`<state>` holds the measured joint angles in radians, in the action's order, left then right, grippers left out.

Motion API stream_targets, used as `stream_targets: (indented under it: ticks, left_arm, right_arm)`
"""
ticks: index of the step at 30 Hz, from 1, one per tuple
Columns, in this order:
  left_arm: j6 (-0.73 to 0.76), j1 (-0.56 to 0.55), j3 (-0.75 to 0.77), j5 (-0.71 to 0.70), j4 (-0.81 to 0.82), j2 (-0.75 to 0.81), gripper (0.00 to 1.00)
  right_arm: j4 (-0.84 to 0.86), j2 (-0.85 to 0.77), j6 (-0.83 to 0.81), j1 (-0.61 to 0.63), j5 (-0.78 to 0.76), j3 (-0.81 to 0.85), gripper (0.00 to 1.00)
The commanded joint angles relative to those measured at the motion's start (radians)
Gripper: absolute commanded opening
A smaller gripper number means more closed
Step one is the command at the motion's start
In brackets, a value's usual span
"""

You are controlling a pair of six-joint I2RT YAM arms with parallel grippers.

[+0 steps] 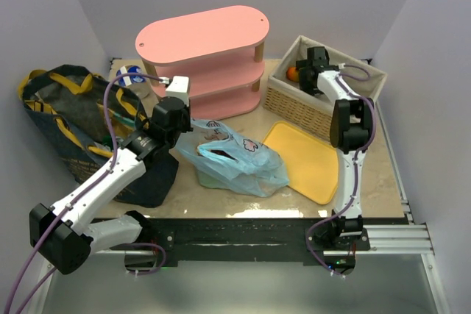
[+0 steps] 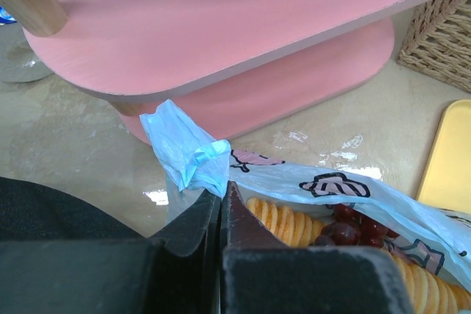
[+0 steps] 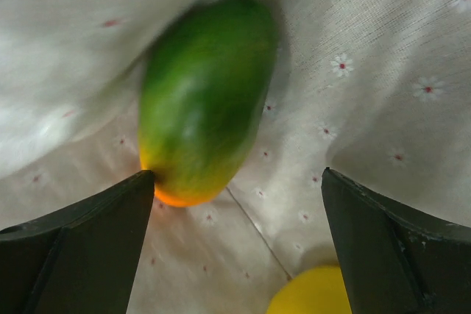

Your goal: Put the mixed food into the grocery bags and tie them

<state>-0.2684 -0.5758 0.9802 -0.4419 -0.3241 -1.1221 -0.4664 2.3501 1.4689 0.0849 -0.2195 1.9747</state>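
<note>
Right gripper (image 3: pixel 237 178), spread wide, faces a mango (image 3: pixel 202 101) just beside one finger: smooth, likely slippery; grip its middle. Left gripper (image 2: pixel 221 200) pinches the handle of the limp carrier bag (image 2: pixel 188 148).

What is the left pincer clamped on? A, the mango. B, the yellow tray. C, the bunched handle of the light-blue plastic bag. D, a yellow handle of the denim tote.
C: the left wrist view shows the left pincer shut on the bunched handle of the light-blue plastic bag.

High basket (image 1: pixel 294 104) walls around mango (image 3: pixel 202 101); pink shelf (image 1: pixel 202 31) beside plastic bag (image 1: pixel 235 159).
</note>
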Motion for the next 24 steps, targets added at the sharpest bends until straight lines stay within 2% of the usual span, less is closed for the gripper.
stream_targets:
  ticks: [1, 6, 12, 15, 16, 18, 19, 21, 22, 24]
  left_arm:
    - [0.009, 0.008, 0.038, -0.024, 0.039, 0.002, 0.00]
    - [0.003, 0.010, 0.034, -0.038, 0.031, 0.011, 0.00]
    - [-0.005, 0.010, 0.031, -0.046, 0.030, 0.021, 0.00]
    - [0.000, 0.010, 0.029, -0.050, 0.027, 0.027, 0.00]
    - [-0.002, 0.008, 0.031, -0.052, 0.023, 0.030, 0.00]
    - [0.001, 0.008, 0.029, -0.054, 0.020, 0.038, 0.00]
    - [0.001, 0.008, 0.031, -0.052, 0.017, 0.039, 0.00]
    - [0.003, 0.008, 0.028, -0.054, 0.014, 0.048, 0.00]
    - [0.006, 0.008, 0.028, -0.054, 0.013, 0.051, 0.00]
    - [0.014, 0.008, 0.023, -0.050, 0.013, 0.059, 0.00]
  right_arm:
    - [-0.035, 0.029, 0.090, 0.007, -0.070, 0.055, 0.97]
    - [0.021, 0.046, 0.080, 0.009, -0.119, 0.047, 0.97]
    - [-0.020, 0.095, 0.082, 0.009, -0.156, 0.087, 0.94]
    - [0.027, 0.095, 0.074, 0.007, -0.153, 0.061, 0.79]
    - [0.044, 0.092, 0.053, 0.007, -0.159, 0.052, 0.69]
    - [0.064, 0.068, 0.010, 0.009, -0.170, 0.049, 0.56]
    - [0.075, 0.051, -0.011, 0.012, -0.182, 0.030, 0.46]
    - [0.126, 0.000, -0.065, 0.012, -0.192, -0.012, 0.35]
    - [0.149, -0.064, -0.080, 0.012, -0.195, -0.077, 0.25]
    - [0.244, -0.144, -0.146, 0.012, -0.189, -0.155, 0.15]
